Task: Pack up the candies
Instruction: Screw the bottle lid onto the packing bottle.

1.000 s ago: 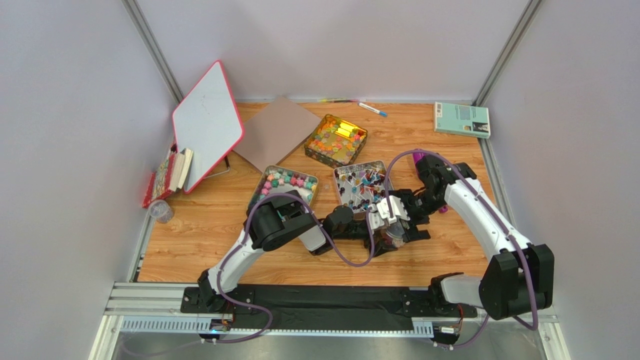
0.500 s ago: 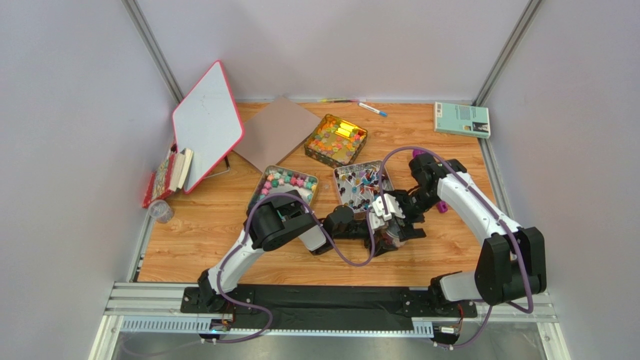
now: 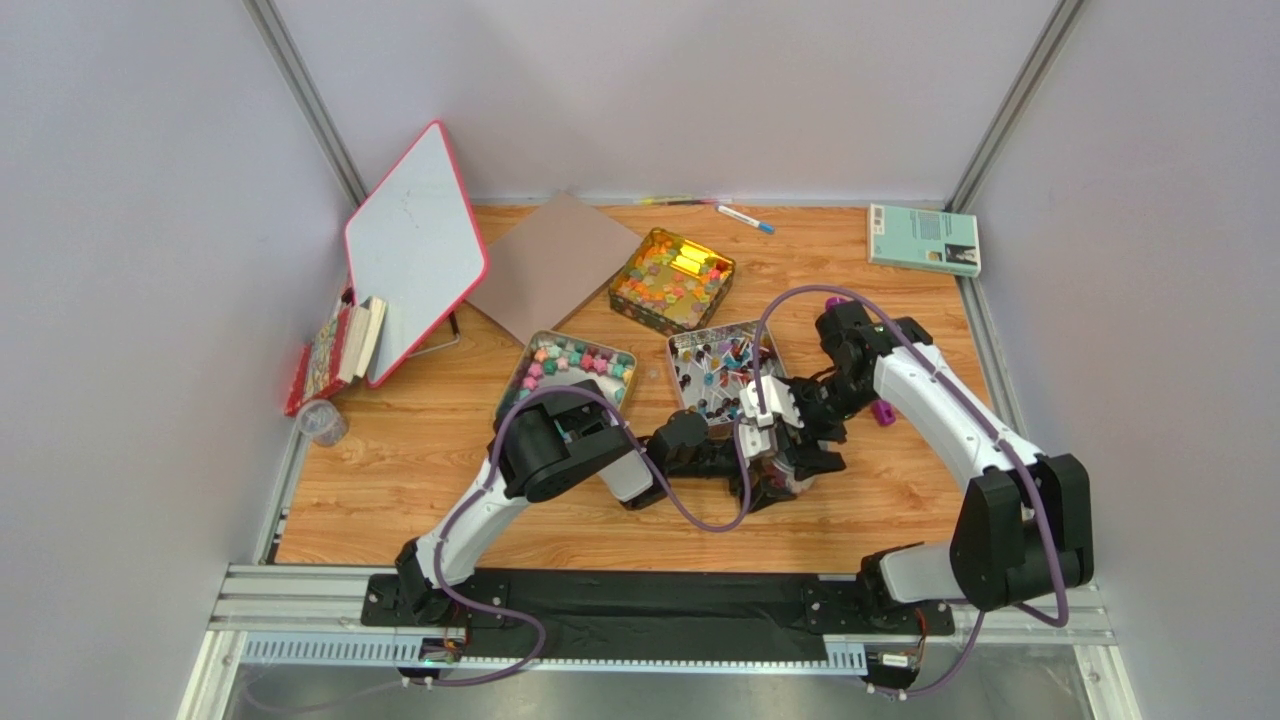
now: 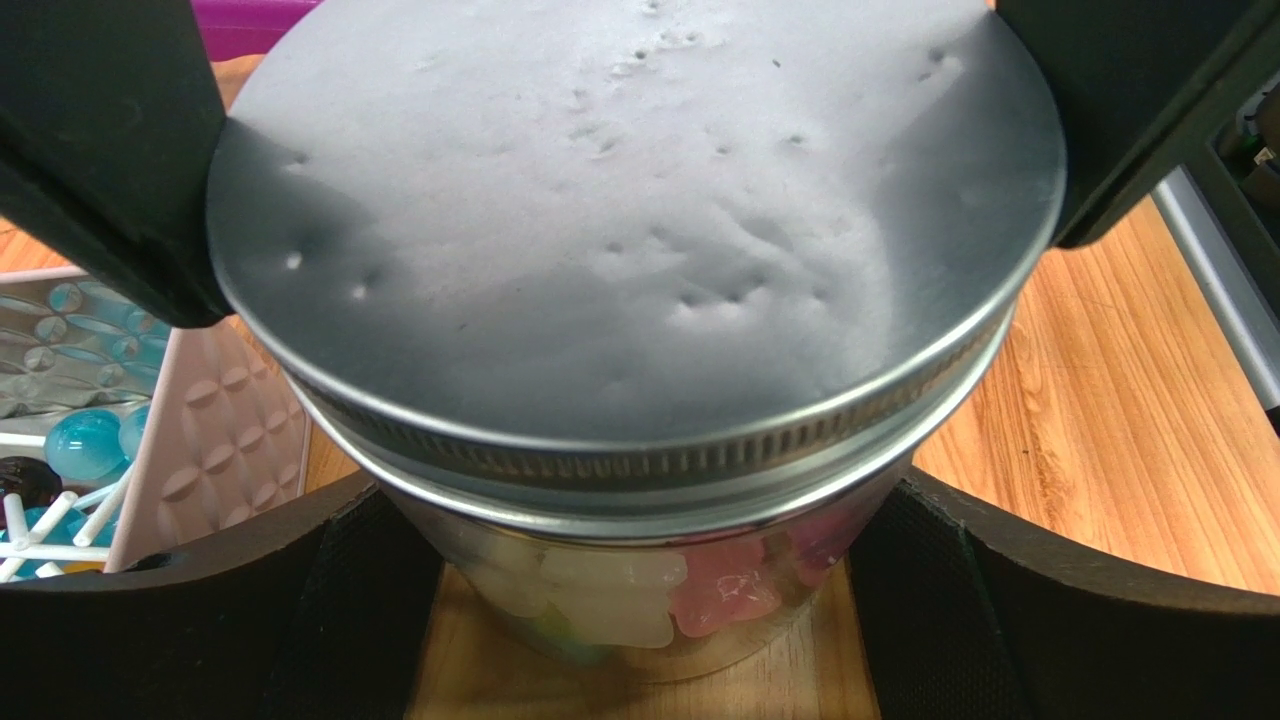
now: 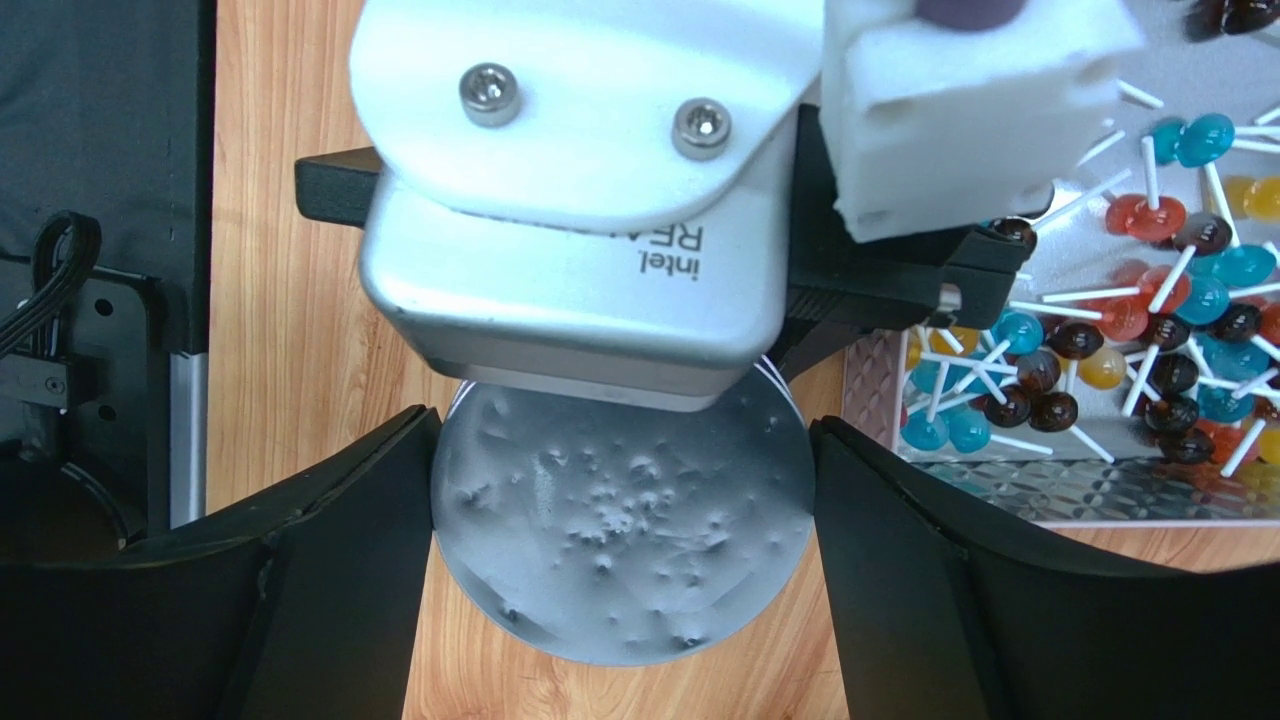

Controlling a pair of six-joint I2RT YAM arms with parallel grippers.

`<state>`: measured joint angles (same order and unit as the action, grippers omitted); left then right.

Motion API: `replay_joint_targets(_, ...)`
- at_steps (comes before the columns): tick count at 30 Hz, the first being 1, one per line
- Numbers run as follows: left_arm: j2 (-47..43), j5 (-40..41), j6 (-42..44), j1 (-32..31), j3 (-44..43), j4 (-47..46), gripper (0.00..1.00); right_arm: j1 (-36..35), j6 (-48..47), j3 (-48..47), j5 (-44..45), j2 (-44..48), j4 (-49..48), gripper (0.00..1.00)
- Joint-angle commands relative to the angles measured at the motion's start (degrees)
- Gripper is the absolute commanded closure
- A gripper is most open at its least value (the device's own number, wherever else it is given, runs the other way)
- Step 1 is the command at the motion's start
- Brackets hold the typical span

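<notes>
My left jaws stand wide and clasp the glass jar (image 4: 519,578) by its body, just under its lid. My right jaws reach in from the other side and sit against the rim of the metal lid (image 5: 624,555) on both sides, gripping it. Through the glass I see candies (image 4: 721,578) inside the jar: pale pink, white and green lumps.

The jar is upright at the near middle of the table (image 3: 391,450). Just behind it, lollipops (image 5: 1142,345) with white sticks fill a tray (image 4: 211,450). Left of that lie pastel lumps (image 3: 571,363), and beyond these 2 lots a gold tin (image 3: 646,317) holds orange-yellow sweets (image 3: 672,279).

Farther out are a whiteboard (image 3: 413,248), a brown sheet (image 3: 553,258) and a teal book (image 3: 923,239).
</notes>
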<state>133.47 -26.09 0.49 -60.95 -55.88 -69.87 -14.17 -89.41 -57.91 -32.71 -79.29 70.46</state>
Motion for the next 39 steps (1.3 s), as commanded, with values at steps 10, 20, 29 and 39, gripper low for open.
replay_joint_targets(10,7.95,9.47,0.64,1.36,3.76,28.82,1.00,-0.50,24.00,11.68,7.31,-1.31,1.18,0.64)
replay_joint_targets(20,7.51,11.32,3.02,1.36,4.02,28.73,1.00,-0.42,36.31,15.63,6.17,1.50,-2.51,0.66)
replay_joint_targets(29,7.51,11.85,4.17,1.36,4.20,29.26,1.00,-0.50,33.61,13.88,6.17,6.05,0.03,0.00)
replay_joint_targets(39,7.68,10.09,4.34,0.83,4.81,29.88,1.00,0.64,24.64,10.19,10.03,22.51,2.22,0.00)
